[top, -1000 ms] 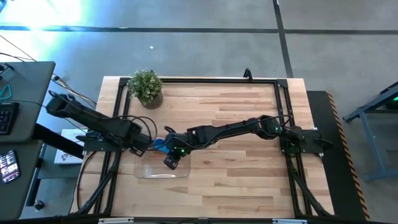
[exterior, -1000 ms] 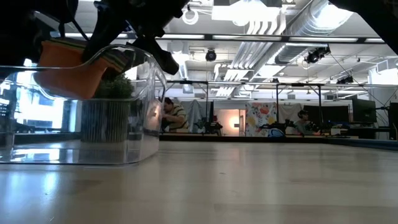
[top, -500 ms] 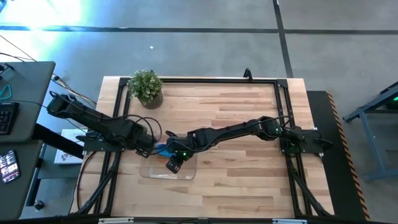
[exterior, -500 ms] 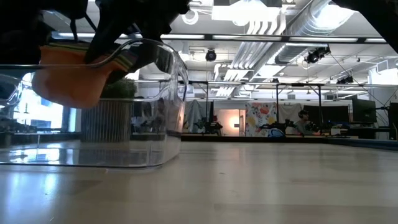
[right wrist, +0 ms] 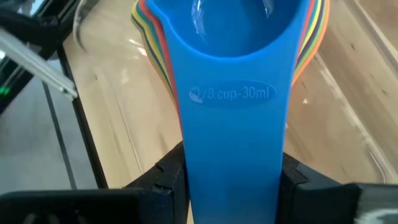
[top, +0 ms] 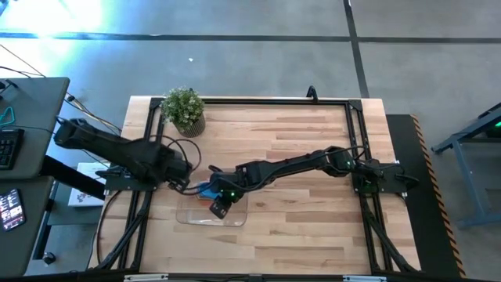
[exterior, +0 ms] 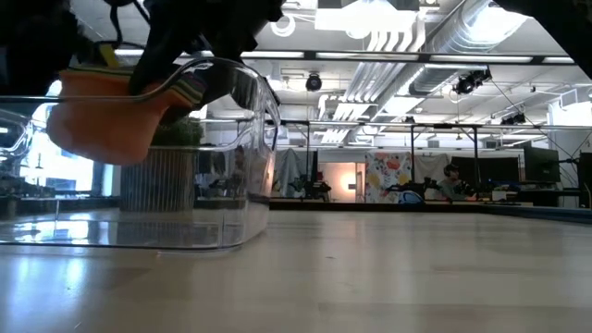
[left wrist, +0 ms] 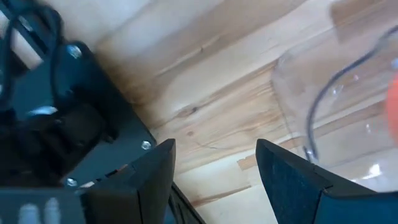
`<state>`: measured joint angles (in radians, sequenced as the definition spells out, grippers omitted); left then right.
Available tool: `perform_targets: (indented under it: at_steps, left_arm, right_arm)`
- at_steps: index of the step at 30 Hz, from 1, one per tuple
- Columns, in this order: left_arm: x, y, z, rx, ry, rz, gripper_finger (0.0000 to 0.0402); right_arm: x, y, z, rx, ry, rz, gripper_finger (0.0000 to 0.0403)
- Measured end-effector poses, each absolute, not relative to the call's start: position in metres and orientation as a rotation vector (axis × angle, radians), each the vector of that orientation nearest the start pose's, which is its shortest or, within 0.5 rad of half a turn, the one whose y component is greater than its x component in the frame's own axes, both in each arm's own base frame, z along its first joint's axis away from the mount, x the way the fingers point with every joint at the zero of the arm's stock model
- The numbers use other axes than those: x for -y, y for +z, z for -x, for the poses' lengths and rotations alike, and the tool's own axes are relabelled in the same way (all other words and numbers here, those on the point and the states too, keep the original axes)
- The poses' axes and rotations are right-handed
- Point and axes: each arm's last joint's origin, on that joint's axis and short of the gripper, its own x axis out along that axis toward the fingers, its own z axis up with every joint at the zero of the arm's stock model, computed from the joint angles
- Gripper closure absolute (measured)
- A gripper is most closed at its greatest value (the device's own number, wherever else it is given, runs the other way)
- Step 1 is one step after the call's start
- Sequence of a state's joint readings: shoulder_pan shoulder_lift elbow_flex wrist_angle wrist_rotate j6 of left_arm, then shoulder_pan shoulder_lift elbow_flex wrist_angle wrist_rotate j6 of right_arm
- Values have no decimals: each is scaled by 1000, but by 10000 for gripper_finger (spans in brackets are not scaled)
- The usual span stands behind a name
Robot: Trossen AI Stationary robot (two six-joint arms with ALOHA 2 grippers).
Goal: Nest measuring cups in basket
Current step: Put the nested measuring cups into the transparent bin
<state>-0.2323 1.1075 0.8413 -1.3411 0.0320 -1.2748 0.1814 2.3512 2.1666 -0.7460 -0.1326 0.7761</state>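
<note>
A nested stack of measuring cups (right wrist: 230,37), blue on top with orange, red, green and yellow rims fanned beneath, hangs inside the clear basket (top: 235,218), held by my right gripper (right wrist: 231,186), which is shut on it. In the low view the stack's orange bottom (exterior: 97,120) hangs above the basket's floor (exterior: 139,236). My left gripper (left wrist: 214,180) stands open and holds nothing. It points down just outside the basket's left corner (left wrist: 311,93), above the table's left edge (top: 178,178). My right gripper pinches the stacked handles between its two fingers, one finger (right wrist: 166,180) on each long edge of the blue top handle (right wrist: 233,143), near its free end. The fingers slant downward from the table's right and lie along the handle. The stack hangs clear of the basket's floor, bowls tipped away from the gripper.
A small potted plant (top: 184,110) stands at the far left of the table. The black frame rail (left wrist: 93,130) runs under my left gripper. Bare wood lies to the right of the basket and toward the near edge.
The basket has slid a little toward the table's right edge. My left gripper has barely moved, still open. The cup stack has sunk slightly lower inside the basket, with my right gripper still shut on it.
</note>
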Motion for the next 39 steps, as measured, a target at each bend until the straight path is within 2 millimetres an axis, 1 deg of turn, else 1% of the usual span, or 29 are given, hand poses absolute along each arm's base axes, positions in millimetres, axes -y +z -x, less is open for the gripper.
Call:
perform_targets:
  at_steps: [9,13,19,24,29,35,37,39]
  left_arm:
    - [24,292,-153,-1251,701,822,186]
    - [20,318,-155,-1145,651,785,186]
    - [10,345,-156,-1040,624,752,186]
    - [4,360,-155,-988,605,749,186]
    - [0,374,-154,-933,587,747,186]
    - [-1,377,-155,-909,574,742,186]
    - [-1,377,-156,-909,574,742,186]
    - [-1,377,-156,-909,574,742,186]
  right_arm:
    - [-94,228,-507,-981,-39,-578,280]
    - [-94,228,-507,-981,-15,-507,280]
    - [-97,228,-507,-976,83,-393,281]
    - [-98,227,-505,-986,153,-293,281]
    - [-99,217,-503,-1040,164,-241,281]
    - [-99,206,-502,-1093,143,-217,281]
    - [-100,202,-497,-1146,127,-188,281]
    - [-102,201,-497,-1146,132,-176,281]
